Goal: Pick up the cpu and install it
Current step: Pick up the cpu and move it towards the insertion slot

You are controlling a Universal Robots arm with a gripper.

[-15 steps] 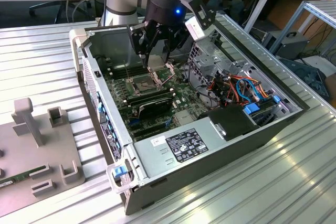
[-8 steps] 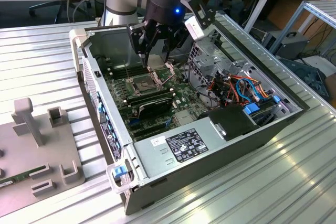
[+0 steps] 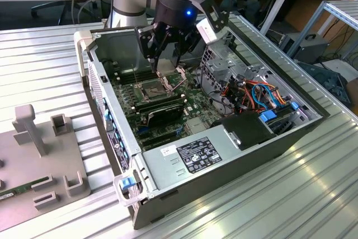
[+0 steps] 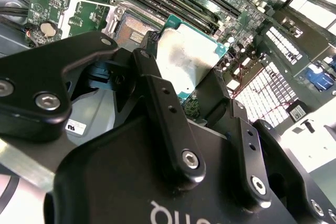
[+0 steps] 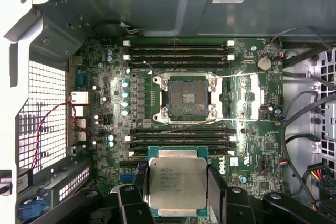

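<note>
Over the green motherboard (image 5: 107, 64), end effector (image 3: 166, 65) clamps the cpu (image 5: 177, 181).

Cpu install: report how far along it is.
Done: flat square silver-topped cpu picked up, gripped in the black end effector. In hand: it hangs over the green motherboard. Left: the square metal-framed socket is open and empty; cpu not seated.

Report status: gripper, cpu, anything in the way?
Gripper shut on cpu, held flat above the motherboard. Socket open, empty; cpu not yet seated. Nothing seen between cpu and socket.
</note>
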